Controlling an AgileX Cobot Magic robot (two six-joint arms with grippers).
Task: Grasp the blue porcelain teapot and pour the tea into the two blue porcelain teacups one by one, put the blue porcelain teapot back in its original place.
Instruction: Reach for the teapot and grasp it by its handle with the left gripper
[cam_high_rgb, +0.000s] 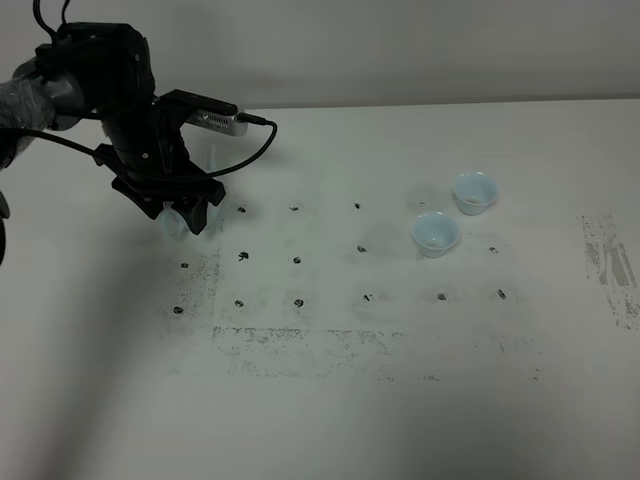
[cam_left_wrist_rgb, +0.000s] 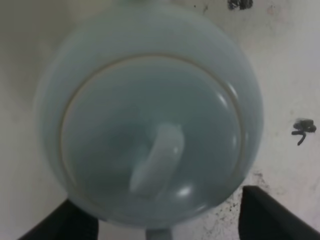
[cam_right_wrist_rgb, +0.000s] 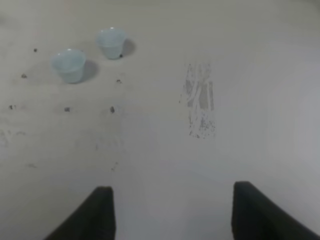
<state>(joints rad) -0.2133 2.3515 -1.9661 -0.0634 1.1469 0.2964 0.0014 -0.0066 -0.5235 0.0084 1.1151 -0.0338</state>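
Nothing looks poured yet: the left gripper (cam_high_rgb: 180, 216) hangs wide open, straddling the blue porcelain teapot (cam_left_wrist_rgb: 150, 125) at the left of the table (cam_high_rgb: 400, 430), the right gripper (cam_right_wrist_rgb: 170, 215) gapes empty, and the 2 blue porcelain teacups (cam_high_rgb: 436, 232) (cam_high_rgb: 474, 191) wait far right.

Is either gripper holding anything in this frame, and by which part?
Nothing appears held. The left gripper is open over the blue porcelain teapot, fingers spread, not clamped; the right gripper is open and empty.
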